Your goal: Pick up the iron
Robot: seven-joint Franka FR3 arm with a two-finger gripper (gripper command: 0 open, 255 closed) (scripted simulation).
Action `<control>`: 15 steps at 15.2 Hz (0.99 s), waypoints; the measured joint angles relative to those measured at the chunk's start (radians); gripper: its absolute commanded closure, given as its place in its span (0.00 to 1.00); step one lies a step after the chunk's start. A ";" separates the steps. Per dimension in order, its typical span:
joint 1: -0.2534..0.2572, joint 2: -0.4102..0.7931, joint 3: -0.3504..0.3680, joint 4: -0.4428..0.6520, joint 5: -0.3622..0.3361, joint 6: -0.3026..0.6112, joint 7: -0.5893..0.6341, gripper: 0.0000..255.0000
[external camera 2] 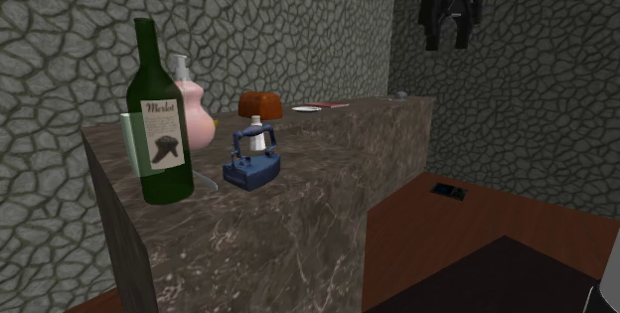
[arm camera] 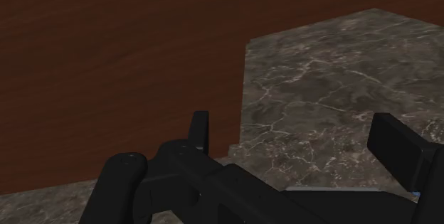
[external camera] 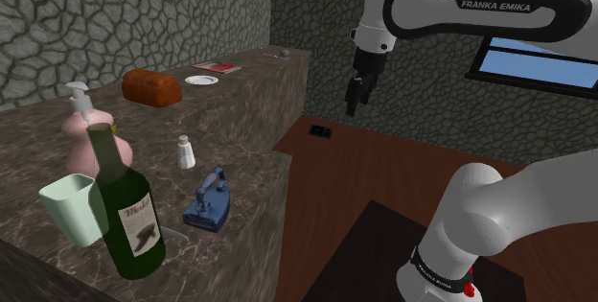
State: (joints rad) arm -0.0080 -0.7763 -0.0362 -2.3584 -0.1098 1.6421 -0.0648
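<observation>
On the counter [external camera: 144, 142], the blue iron [external camera: 208, 204] lies well apart from the raised, released pincer [external camera: 356, 102].

Your target: small blue iron [external camera: 208, 204], old flat-iron shape, arched dark handle over wedge-shaped base. You see it upright, sole flat on dark marble counter [external camera: 254, 183], close to counter's right edge in shoulder view. Green wine bottle [external camera: 125, 216] stands just left of it, white shaker [external camera: 185, 151] near, farther back.
</observation>
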 measured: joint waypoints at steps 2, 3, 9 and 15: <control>0.001 -0.003 0.010 -0.009 0.009 0.006 0.018 0.00; 0.003 0.000 0.027 -0.015 0.023 0.014 0.048 0.00; 0.016 0.036 0.144 -0.072 0.128 0.108 0.269 0.00; 0.025 0.135 0.276 -0.070 0.224 0.222 0.502 0.00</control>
State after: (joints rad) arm 0.0172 -0.6418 0.2397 -2.4280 0.1138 1.8642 0.4372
